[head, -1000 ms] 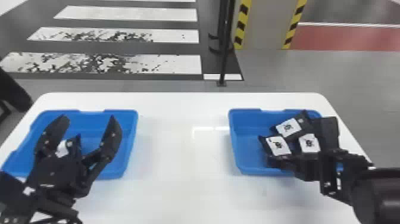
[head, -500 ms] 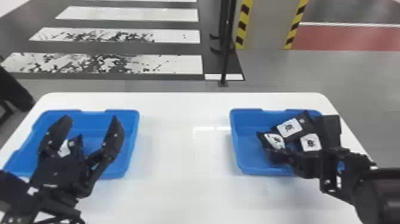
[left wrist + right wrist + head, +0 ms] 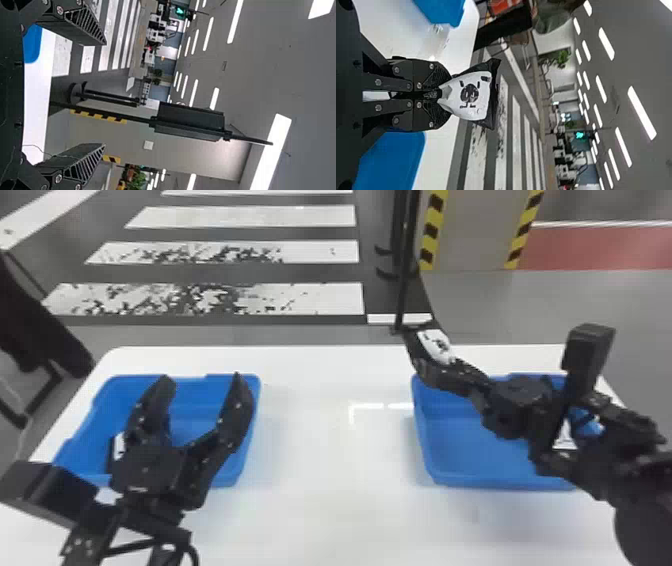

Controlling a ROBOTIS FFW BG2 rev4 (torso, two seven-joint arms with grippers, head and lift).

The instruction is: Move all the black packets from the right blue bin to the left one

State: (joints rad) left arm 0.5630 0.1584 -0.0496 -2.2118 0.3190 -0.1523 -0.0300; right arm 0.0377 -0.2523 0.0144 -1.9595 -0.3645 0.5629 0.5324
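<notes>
In the head view, the right gripper (image 3: 429, 374) has risen out of the right bin (image 3: 472, 462), where half a second ago it was down among the packets. It now hangs above the table (image 3: 320, 515), by the far left corner of that bin, with its fingers together on a black packet (image 3: 435, 342). The right wrist view shows the fingers pinching one end of it, the white label facing the camera and the rest of it sticking out past the fingertips.

The packets that were grouped in the right bin are now largely hidden by the arm; a white label (image 3: 565, 437) shows there beside it. I cannot tell how many are left inside.

The left gripper (image 3: 200, 382) is where it was, over the left bin (image 3: 215, 390), its fingers spread well apart, and the left wrist view shows nothing between them. A packet with a white label (image 3: 118, 446) is in the left bin as before, partly hidden behind that gripper.
</notes>
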